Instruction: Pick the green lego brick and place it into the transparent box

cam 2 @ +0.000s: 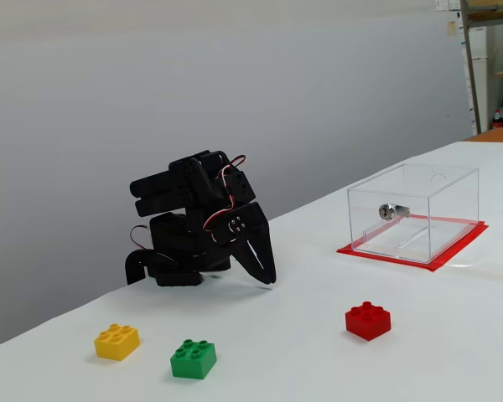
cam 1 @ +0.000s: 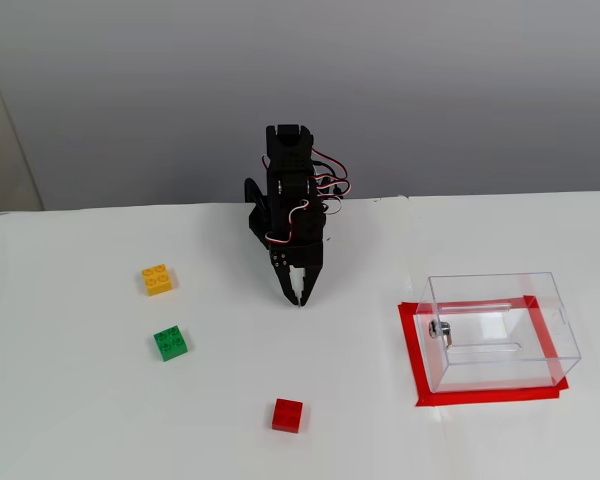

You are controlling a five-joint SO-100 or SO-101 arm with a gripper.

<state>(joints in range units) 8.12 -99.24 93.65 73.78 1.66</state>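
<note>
Gripper (cam 1: 298,293), folded low against the arm's base, fingers pressed together and pointing down at the white table (cam 1: 80,420); it grasps nothing. Green lego brick (cam 1: 170,343): rests flat on the table, studs up, well apart from the gripper, to its left and nearer the camera in a fixed view; in the other it lies in the foreground (cam 2: 194,359). Yellow brick (cam 1: 157,279): near the green brick, on its far side. Red brick (cam 1: 287,415): well apart from the green brick, to its right. Transparent box (cam 1: 500,330): farthest from the green brick, across the table to the right, standing on a red tape rectangle (cam 1: 412,350), a small metal fitting (cam 1: 438,329) on its left wall; it appears empty and open-topped, though the clear walls make this uncertain.

Step in hand, as judged: none begun; the arm is at rest. The next move calls for parting the fingers, swinging left over the green brick, and descending squarely so the fingers straddle its sides without nudging the yellow one.
</note>
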